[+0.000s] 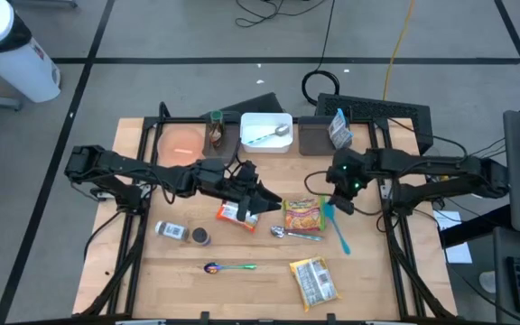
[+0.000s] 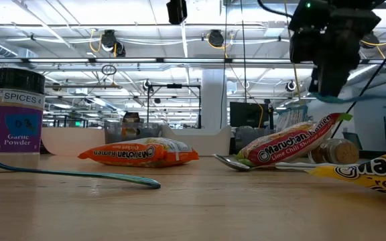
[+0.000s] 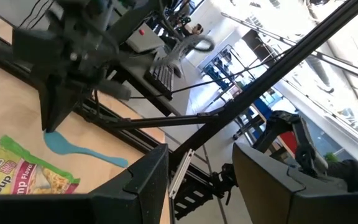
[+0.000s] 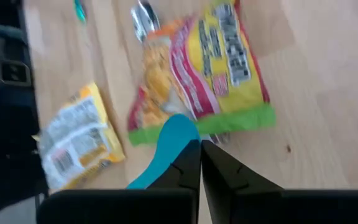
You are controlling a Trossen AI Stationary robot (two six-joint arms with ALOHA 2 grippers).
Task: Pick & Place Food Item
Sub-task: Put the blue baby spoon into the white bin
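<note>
High view: ramen packet (image 1: 302, 217) upright, lengthwise.

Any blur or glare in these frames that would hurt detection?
Right wrist view: soft and smeared, ramen packet print barely legible. Left wrist view: background windows blown out, near parts blurred. Low view: ceiling lights glare, foreground teal spoon soft. High view: even light, no harsh shadows.

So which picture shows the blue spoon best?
The high view: the whole blue spoon is held up by the right gripper beside the noodles. The right wrist view shows only part of it. The low view shows it edge-on.
</note>
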